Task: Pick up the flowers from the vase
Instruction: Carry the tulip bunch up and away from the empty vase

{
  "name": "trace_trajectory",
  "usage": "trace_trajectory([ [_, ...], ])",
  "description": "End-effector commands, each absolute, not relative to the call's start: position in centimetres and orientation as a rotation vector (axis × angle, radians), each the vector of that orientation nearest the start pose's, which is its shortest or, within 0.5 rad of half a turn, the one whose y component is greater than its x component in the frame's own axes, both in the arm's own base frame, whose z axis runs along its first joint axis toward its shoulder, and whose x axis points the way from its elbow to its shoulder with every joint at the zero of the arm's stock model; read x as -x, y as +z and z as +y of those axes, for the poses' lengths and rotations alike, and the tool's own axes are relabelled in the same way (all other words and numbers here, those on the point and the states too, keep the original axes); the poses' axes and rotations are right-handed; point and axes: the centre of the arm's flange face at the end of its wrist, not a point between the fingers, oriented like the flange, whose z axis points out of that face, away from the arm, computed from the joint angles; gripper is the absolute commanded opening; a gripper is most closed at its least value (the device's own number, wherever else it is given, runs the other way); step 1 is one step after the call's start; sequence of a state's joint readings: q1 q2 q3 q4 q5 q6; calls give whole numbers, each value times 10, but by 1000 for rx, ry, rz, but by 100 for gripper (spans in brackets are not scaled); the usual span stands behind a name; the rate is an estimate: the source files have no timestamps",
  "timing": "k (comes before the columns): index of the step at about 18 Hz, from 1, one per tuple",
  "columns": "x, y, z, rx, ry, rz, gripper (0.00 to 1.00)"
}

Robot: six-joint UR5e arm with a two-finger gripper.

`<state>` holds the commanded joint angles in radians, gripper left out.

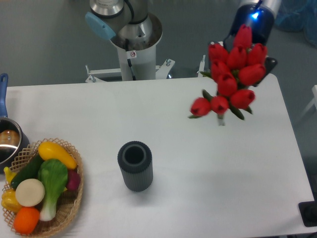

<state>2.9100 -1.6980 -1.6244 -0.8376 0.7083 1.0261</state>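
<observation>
The flowers, a bunch of red tulip buds with dark green leaves, hang in the air over the table's far right part. Their short stem end points down. My gripper is shut on the flowers from behind, and the blooms hide most of its fingers; one dark finger shows at the right. The vase, a dark grey ribbed cylinder, stands upright on the white table at centre front. Its round mouth is empty. The flowers are well to the right of the vase and above it.
A wicker basket of toy vegetables sits at the front left corner. A metal pot with a blue handle is at the left edge. The arm's base column stands behind the table's far edge.
</observation>
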Motion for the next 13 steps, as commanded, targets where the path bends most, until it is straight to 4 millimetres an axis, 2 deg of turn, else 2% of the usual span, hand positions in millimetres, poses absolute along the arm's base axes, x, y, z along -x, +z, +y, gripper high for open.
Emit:
trace_trajectory([
  [2,507,489,333,2224,211,-37,39],
  [9,514,480,327,2241,215,-48,39],
  [13,520,472,313,2248,222,-64,39],
])
